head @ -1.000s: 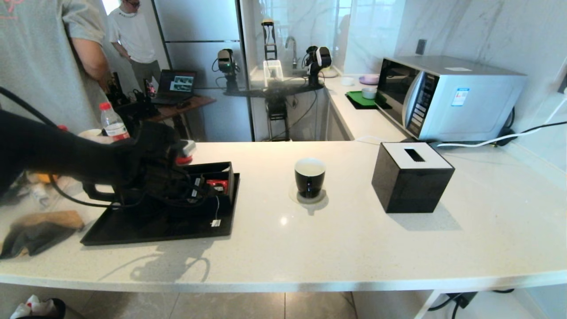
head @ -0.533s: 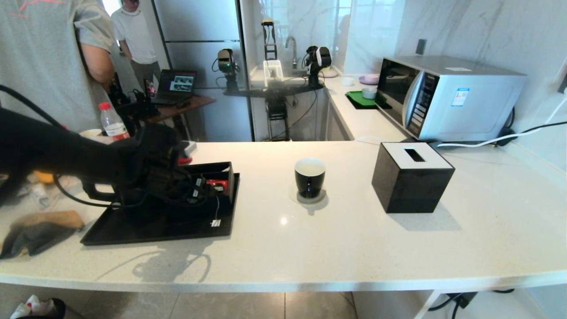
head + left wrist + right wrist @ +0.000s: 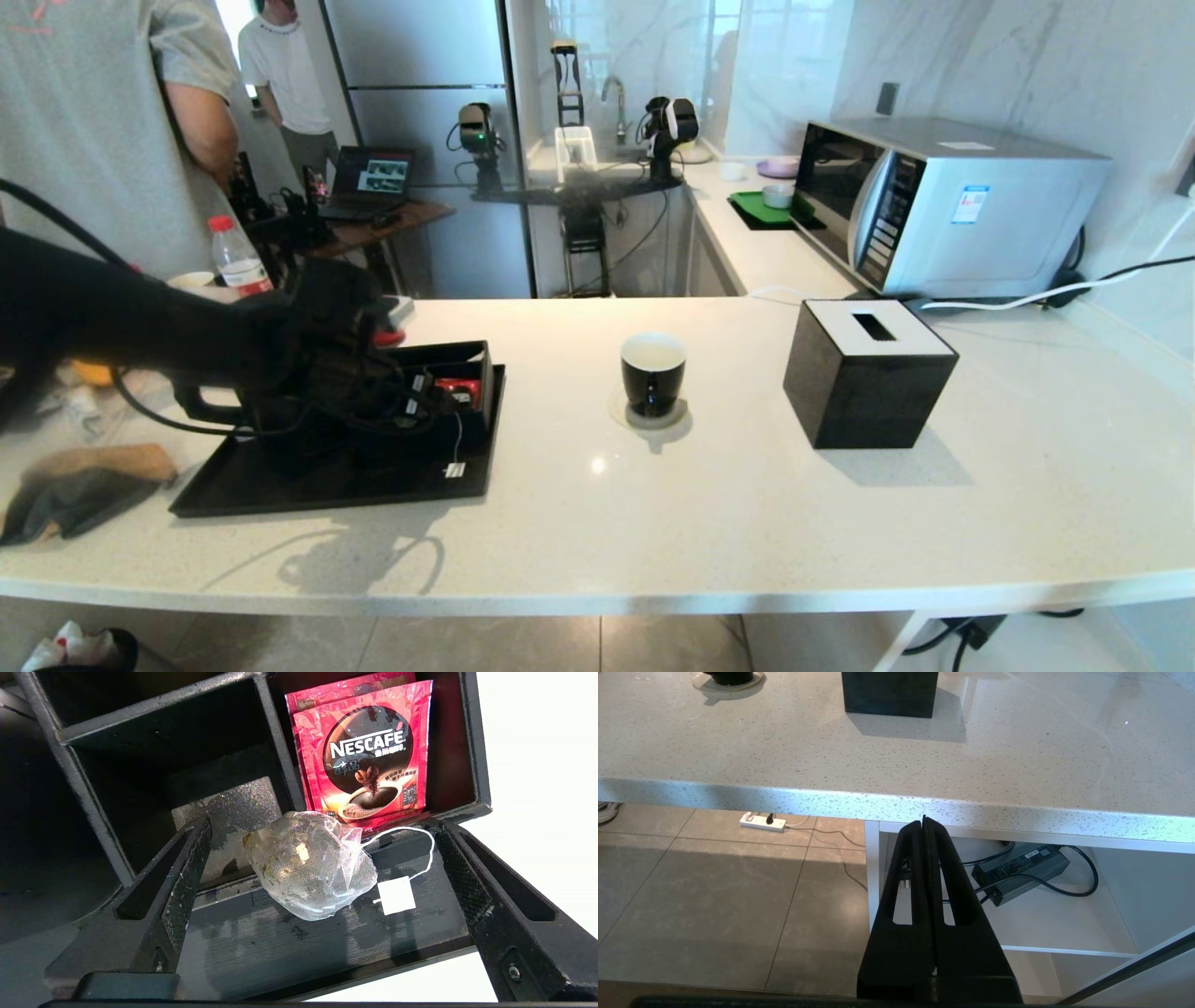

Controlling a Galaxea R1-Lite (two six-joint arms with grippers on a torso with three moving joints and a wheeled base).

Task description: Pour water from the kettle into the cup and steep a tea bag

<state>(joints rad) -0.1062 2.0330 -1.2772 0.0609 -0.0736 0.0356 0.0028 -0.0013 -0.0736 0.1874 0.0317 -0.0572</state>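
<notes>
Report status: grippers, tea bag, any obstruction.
Left gripper open, straddling the tea bag on the black tray. Right gripper shut, parked above counter height, out past the edge. Tea bag not gripped; red coffee sachet right behind it.

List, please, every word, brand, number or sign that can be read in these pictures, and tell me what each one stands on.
"NESCAFÉ": on the red sachet standing in the black box compartment, behind the tea bag.
Small print lower on that sachet: too small to read.
Tea bag's white tag: blank.
Blue-and-white sticker on the microwave: too blurred to read.
Label on the red-capped bottle: too small to read.
Laptop screen: nothing legible.
</notes>
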